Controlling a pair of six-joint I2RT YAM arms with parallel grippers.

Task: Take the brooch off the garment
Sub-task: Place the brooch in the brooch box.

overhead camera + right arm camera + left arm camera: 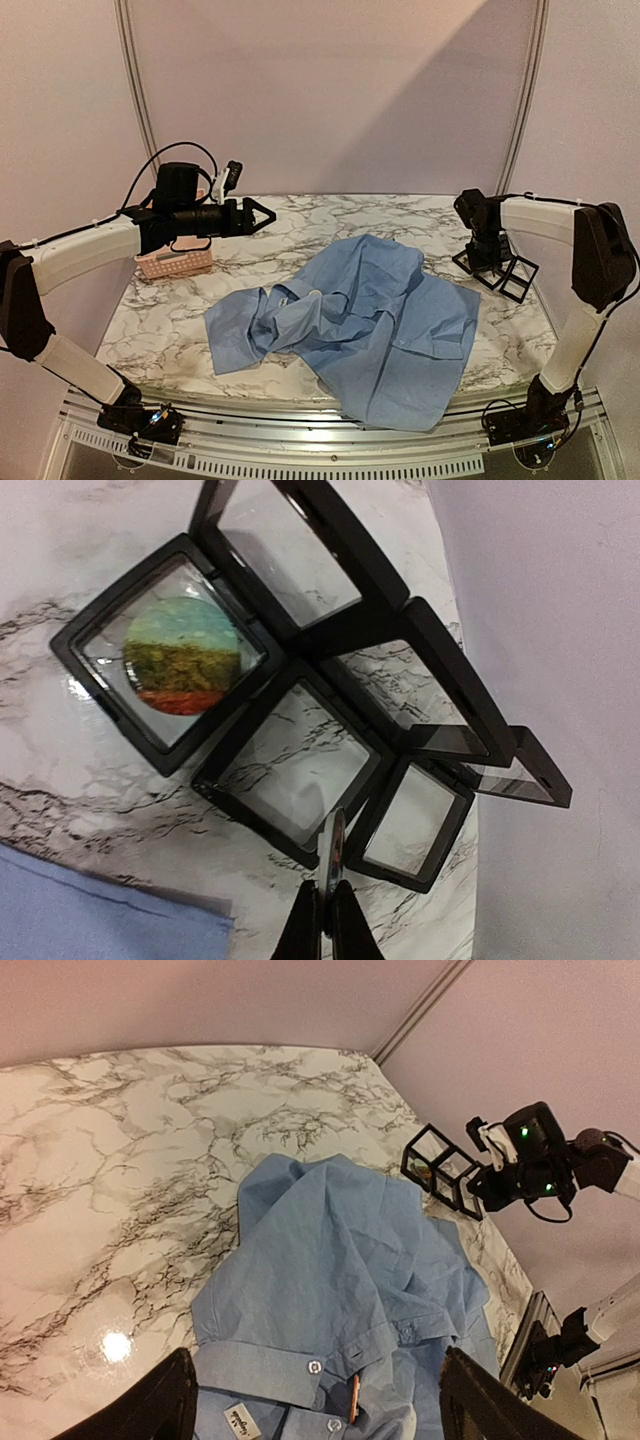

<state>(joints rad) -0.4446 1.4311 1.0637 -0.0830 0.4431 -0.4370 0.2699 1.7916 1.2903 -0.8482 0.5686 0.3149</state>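
Right wrist: round badge [183, 656] in black case [112, 708]; right gripper [325, 892] pinches brooch [333, 842].

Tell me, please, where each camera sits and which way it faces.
Top external: above and behind the bases, looking down across the table at the shirt; both arms show.
Left wrist: raised on the left arm, facing across the shirt toward the right arm; open left gripper at bottom.
Right wrist: facing down on the display frames; the right gripper is shut on a thin disc.
Top external and left wrist both show the shirt.
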